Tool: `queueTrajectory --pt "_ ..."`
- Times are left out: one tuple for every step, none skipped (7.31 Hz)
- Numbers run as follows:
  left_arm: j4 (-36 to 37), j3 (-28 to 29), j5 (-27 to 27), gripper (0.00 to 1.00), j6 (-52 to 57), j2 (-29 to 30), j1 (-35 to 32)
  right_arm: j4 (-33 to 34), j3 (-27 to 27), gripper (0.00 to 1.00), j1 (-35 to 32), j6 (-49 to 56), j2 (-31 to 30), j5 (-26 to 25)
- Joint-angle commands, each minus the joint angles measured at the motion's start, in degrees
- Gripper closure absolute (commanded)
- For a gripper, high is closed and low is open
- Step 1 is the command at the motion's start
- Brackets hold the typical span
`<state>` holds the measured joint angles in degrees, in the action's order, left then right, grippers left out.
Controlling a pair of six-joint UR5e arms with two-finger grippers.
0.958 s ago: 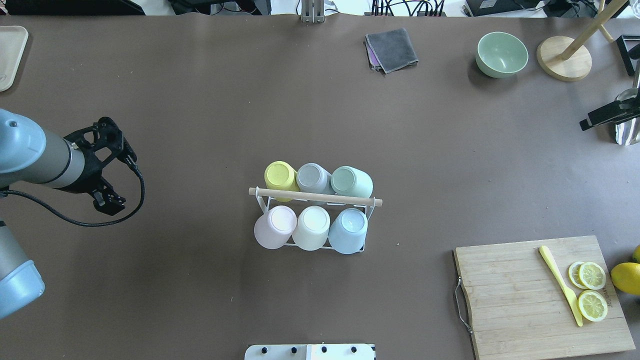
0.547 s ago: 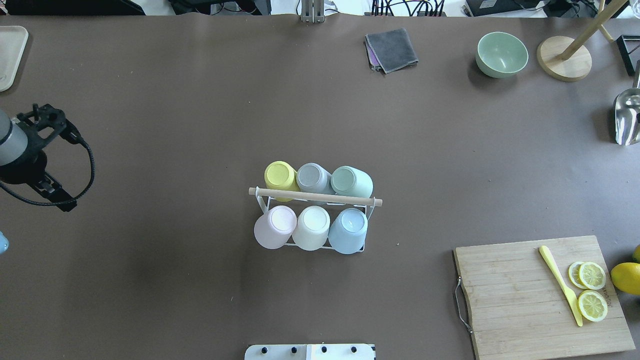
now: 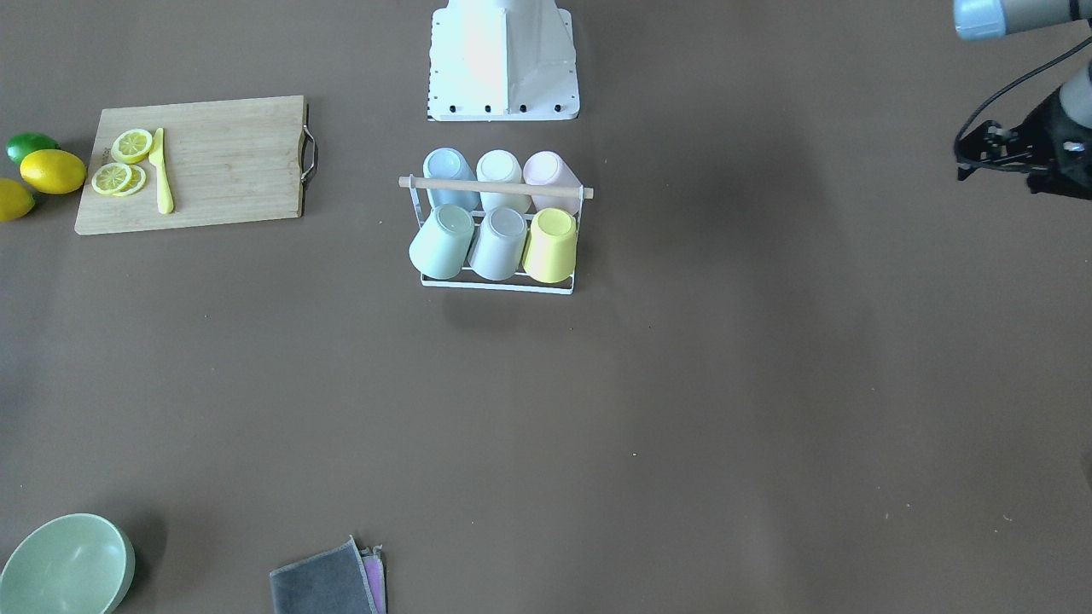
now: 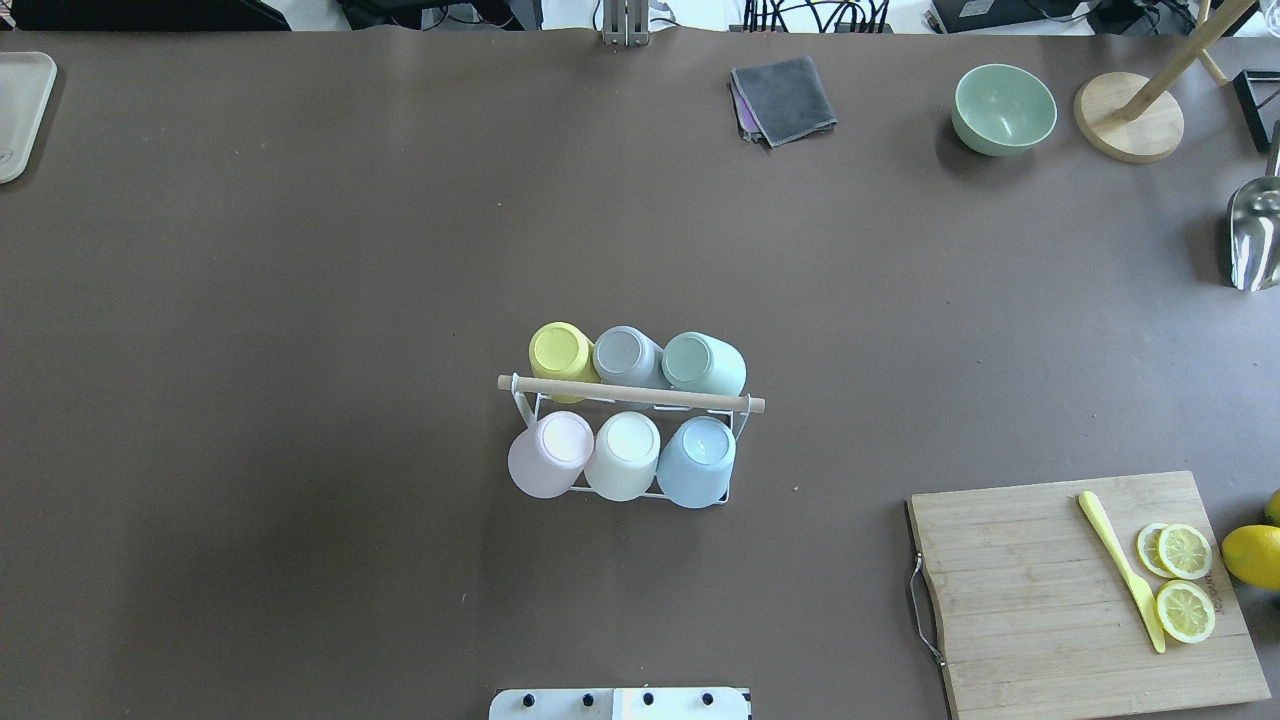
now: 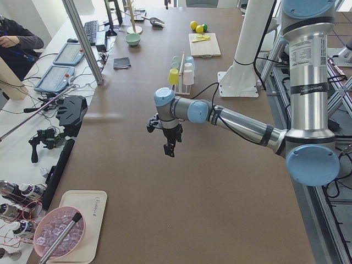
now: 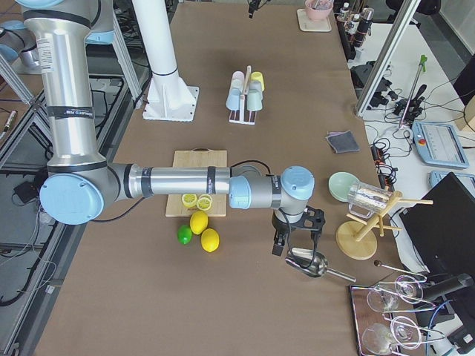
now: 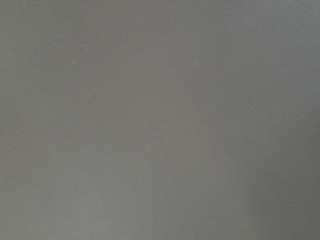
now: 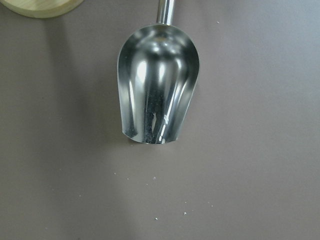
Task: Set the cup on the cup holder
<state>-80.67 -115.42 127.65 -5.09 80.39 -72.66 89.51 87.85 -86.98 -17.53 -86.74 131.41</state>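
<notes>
Bare table (image 4: 300,400) lies wide on most sides of the rack (image 4: 523,405), open to a reach from most directions. Six cups (image 4: 627,455) fill both its rows, and the rod (image 4: 630,393) crosses the top between them. The board (image 4: 1030,590), bowl (image 4: 1003,108), cloth (image 4: 785,98) and scoop (image 4: 1255,235) sit well apart, near the edges.

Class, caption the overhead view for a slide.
Six upturned pastel cups fill the cup holder.

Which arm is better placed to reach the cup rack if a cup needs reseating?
Left, marginally. The left gripper shares the front view's frame with the cup holder. The right gripper is outside it, over the metal scoop. All six cups look seated.
</notes>
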Motion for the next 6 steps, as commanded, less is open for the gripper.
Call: queueTrajectory --pt "0.1 0.5 0.8 0.01 0.1 -6.6 -19.1 0.1 -0.4 0.0 -1.9 1.6 -1.5 0.5" --pt "0.1 0.9 4.9 0.01 0.1 -7.2 -25.2 -0.1 -1.3 0.0 -1.9 1.1 -1.6 0.3" --pt "0.0 1.5 7.2 0.01 0.2 -6.7 -26.6 -0.2 -1.5 0.0 -1.9 1.4 -1.6 1.3" --pt "0.1 1.3 6.9 0.01 0.2 -6.0 -26.5 -0.2 -2.2 0.0 -1.9 1.4 -1.7 3.4" --pt "-0.2 1.7 6.8 0.01 0.3 -4.6 -26.2 -0.2 -2.2 0.0 -2.0 1.4 -1.6 3.7" --pt "-0.4 4.1 6.7 0.01 0.5 -1.0 -24.6 -0.2 -2.2 0.0 -2.0 1.4 -1.8 4.0"
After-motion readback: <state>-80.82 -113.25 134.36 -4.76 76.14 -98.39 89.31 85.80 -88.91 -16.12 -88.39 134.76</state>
